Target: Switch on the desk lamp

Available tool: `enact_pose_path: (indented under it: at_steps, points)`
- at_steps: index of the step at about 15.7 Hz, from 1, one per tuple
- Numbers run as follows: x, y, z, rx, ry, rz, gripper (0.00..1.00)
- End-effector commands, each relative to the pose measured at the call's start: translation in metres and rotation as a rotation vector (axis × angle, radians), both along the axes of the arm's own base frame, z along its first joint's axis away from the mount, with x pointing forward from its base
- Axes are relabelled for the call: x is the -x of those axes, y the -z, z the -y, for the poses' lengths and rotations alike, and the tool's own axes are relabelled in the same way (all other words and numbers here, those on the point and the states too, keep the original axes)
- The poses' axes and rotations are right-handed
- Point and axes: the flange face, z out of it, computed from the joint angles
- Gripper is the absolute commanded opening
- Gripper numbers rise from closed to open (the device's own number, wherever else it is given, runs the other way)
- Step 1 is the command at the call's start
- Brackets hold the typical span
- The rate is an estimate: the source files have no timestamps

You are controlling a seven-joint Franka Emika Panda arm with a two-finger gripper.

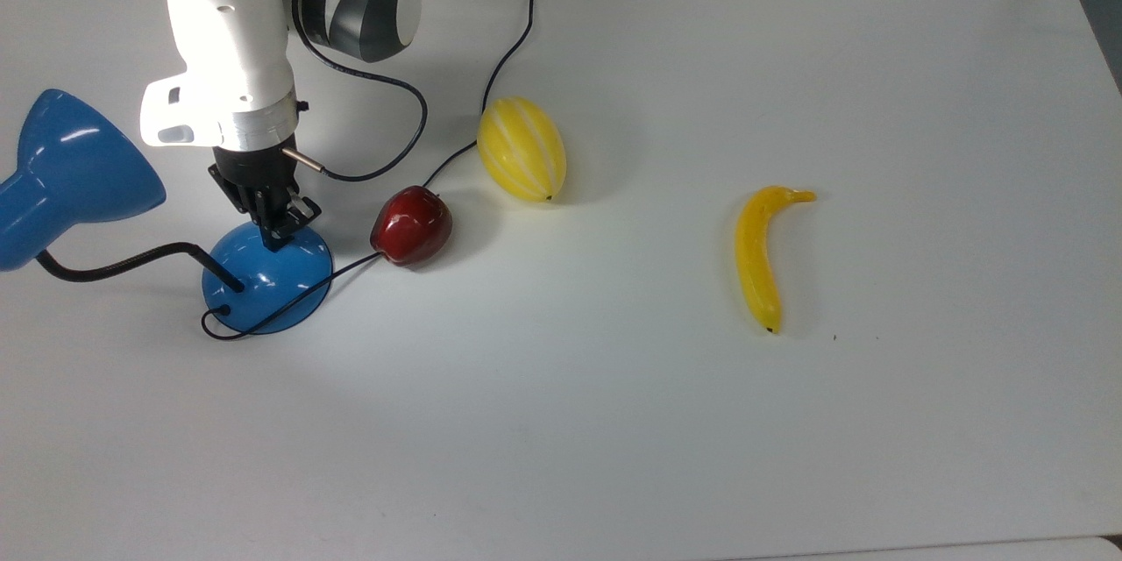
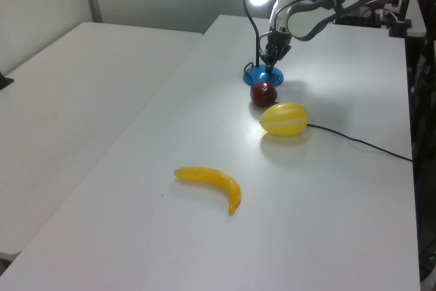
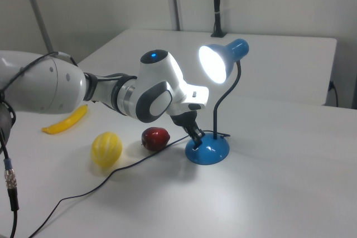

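While the desk lamp [image 3: 216, 101] stands near the white worktop [image 1: 666, 421] edge at the top view's left, its cone shade glows brightly in the left and right views. Its round blue base [image 1: 266, 277] sits on the worktop with the black bendy neck rising from it and a thin black cord [image 1: 513, 44] running off toward the far edge. The gripper [image 1: 275, 234] points down onto the far side of the base, fingertips pinched together and touching the dome, grasping nothing. A red apple [image 1: 411, 225] lies just beside the base, on the side toward the top view's right, resting against the cord. A yellow striped melon [image 1: 521, 149] lies near the apple, a little further toward the far edge. A banana [image 1: 759, 255] lies well apart from them, toward the worktop edge at the top view's right.
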Motion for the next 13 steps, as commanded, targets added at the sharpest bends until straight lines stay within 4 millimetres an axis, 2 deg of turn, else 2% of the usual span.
enact_pose_path:
  at_steps: [1, 4, 7, 10, 13]
  points:
    - [0.0, 0.007, 0.0, 0.014, -0.015, 0.005, 0.0]
    - [0.0, 0.008, 0.0, 0.015, -0.017, 0.003, 0.0]
    - [0.001, -0.001, 0.0, 0.014, -0.019, 0.004, 0.0]
    - [0.008, -0.026, -0.001, 0.005, -0.017, -0.019, 0.0]
    - [0.019, -0.059, -0.008, -0.01, -0.021, -0.059, 0.0]
